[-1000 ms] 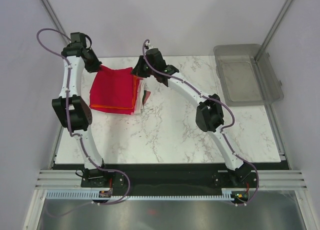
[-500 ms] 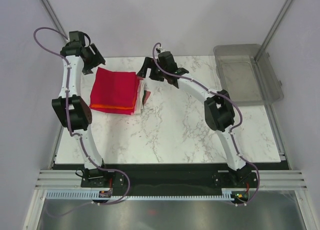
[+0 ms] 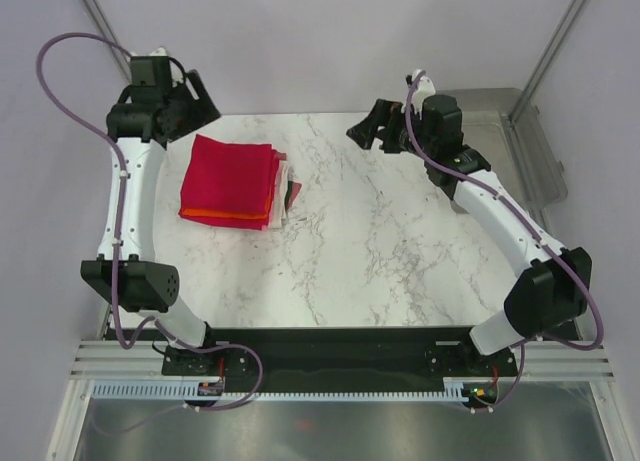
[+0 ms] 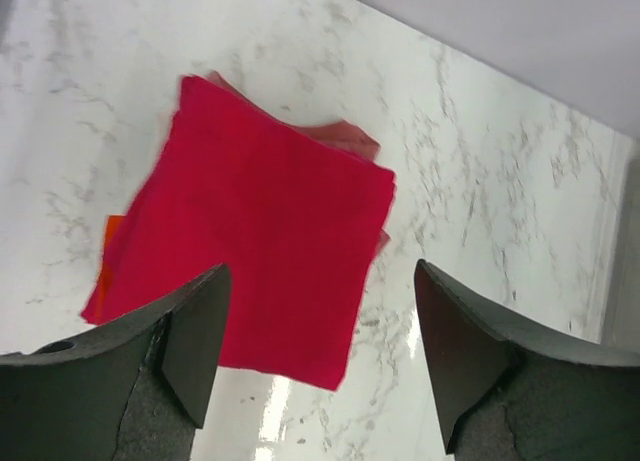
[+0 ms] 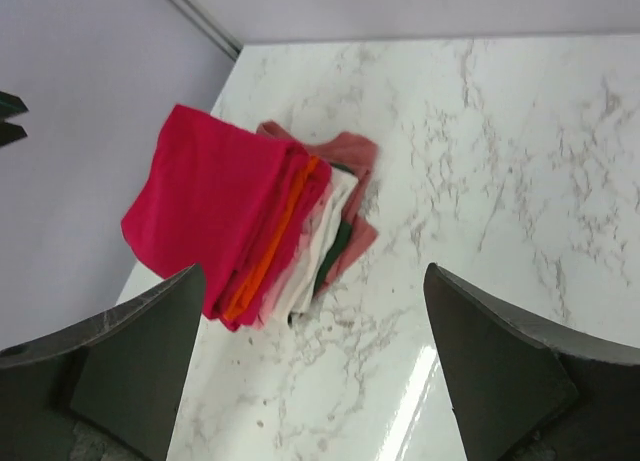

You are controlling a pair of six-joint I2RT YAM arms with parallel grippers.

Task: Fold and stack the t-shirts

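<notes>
The t-shirts lie folded in one stack [image 3: 230, 181] on the left of the marble table. A crimson red shirt [image 4: 260, 231] is on top and an orange edge [image 5: 275, 241] shows under it. Lower down, white [image 5: 322, 231] and pink [image 5: 352, 149] edges stick out on the stack's right side. My left gripper [image 3: 195, 99] hangs open above the stack's back left corner, nothing between its fingers [image 4: 190, 331]. My right gripper [image 3: 368, 131] is open too, high over the back middle of the table and well right of the stack. Both grippers [image 4: 318, 281] [image 5: 312, 273] are off the cloth.
A clear grey plastic bin [image 3: 500, 156] sits at the back right corner, partly behind the right arm. Bare marble table [image 3: 380, 251] spreads across the middle and front. Walls close in on the left and back.
Both grippers opened and let go of the crimson shirt, which stays on the stack. The left arm rose to the back left; the right arm swung away to the right.
</notes>
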